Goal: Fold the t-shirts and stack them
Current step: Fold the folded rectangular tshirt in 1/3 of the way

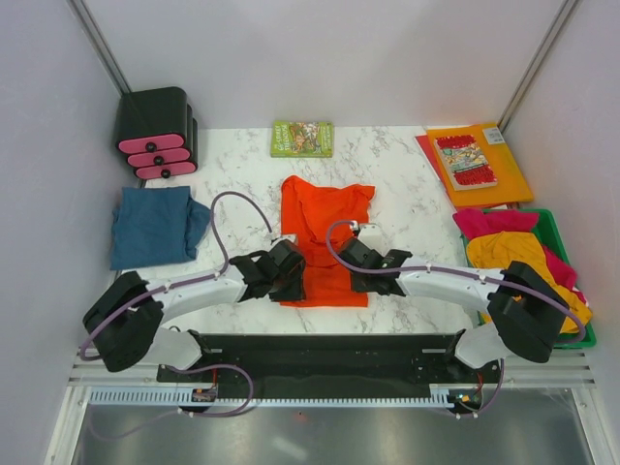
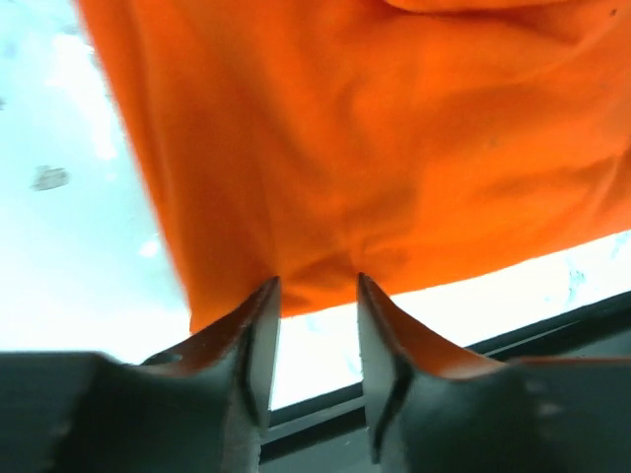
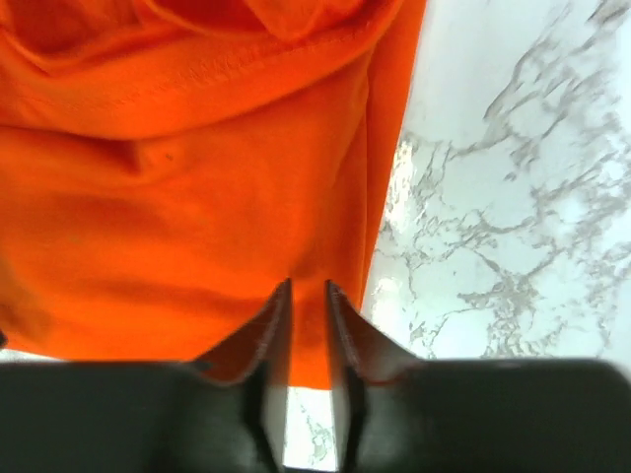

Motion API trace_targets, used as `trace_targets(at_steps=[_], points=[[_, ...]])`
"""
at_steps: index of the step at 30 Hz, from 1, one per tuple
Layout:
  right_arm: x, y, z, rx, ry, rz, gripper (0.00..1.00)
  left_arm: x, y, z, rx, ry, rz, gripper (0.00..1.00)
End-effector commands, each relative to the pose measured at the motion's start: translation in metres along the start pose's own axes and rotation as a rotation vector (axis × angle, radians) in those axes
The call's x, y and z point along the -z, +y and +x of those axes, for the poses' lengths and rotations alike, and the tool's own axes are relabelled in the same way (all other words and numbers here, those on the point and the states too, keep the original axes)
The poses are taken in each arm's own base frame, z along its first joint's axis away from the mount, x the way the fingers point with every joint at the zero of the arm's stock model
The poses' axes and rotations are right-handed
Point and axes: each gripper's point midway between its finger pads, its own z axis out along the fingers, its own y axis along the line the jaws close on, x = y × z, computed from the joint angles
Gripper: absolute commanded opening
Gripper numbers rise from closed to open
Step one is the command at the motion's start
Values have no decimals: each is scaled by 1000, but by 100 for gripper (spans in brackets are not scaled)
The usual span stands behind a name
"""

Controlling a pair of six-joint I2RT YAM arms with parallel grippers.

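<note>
My left end effector [image 2: 317, 283] stands partly open at the orange-red t-shirt's [image 1: 325, 232] hem, holding nothing. My right end effector [image 3: 308, 288] is barely parted over the same shirt.

The left gripper [image 2: 317, 283] has its jaws apart, tips touching the shirt [image 2: 394, 148] hem. White table [image 2: 69, 256] shows between them.

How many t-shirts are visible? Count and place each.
4: orange-red t-shirt at centre, teal-blue t-shirt at left, mustard-yellow t-shirt and magenta-pink t-shirt heaped in the green bin; more may hide beneath.
</note>
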Motion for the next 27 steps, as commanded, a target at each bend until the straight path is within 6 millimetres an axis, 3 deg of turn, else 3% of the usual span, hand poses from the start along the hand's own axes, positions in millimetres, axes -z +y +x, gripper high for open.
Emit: trace_targets(at_steps=[1, 2, 4, 5, 6, 8, 9, 13, 20, 27], points=[[35, 19, -66, 1, -163, -22, 34, 29, -5, -30, 42, -130, -2, 48], [44, 30, -85, 0, -207, -38, 35, 35, -15, -40, 34, -153, 22, 49], [39, 36, -93, 52, -209, -27, 30, 33, -22, -44, 19, -143, 31, 48], [40, 42, -100, 58, -221, -31, 17, 32, -28, -48, 8, -142, 44, 46], [28, 43, -97, 79, -202, -9, 10, 29, -31, -48, 5, -133, 46, 43], [20, 49, -98, 99, -190, -2, 0, 16, -33, -43, 3, -101, 37, 36], [12, 49, -93, 112, -168, 7, 0, 13, -33, -41, 4, -93, 34, 31], [3, 56, -85, 100, -139, -13, 0, 3, -28, -32, 33, -75, 27, 25], [-6, 52, -77, 103, -123, 4, 0, -1, -16, -18, 47, -61, 8, 24], [-28, 51, -74, 111, -81, 33, 0, -2, -16, -15, 43, -49, 9, 24]])
